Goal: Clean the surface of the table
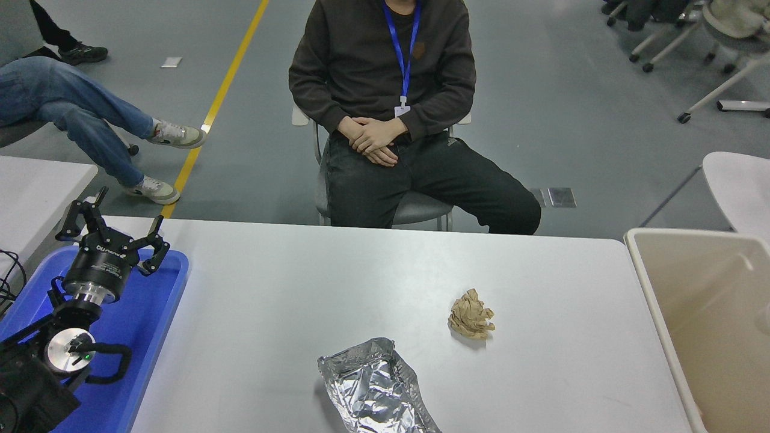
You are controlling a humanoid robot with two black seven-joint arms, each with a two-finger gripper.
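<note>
Two bits of rubbish lie on the table [301,288]: a crumpled brown paper ball [471,314] and a wrinkled sheet of silver foil [374,390]. Both sit well off to the right of the left tool [111,231], the foil nearer the robot's edge of the table and running off the bottom of the view, the paper ball a little farther right and farther out. They lie near each other but do not touch.

The left tool hangs over the far end of a blue tray [153,325] at the table's left end, its black fingers spread apart and holding nothing. The right tool is out of sight.

Far to the right of the left tool, past the table's right end, stands a beige bin [649,282], just beside the table edge.

Beyond the table's far side a person [385,66] in a dark sweater sits on a chair, hands [370,138] folded in the lap. Another person's legs [84,117] in blue jeans show at the upper left.
</note>
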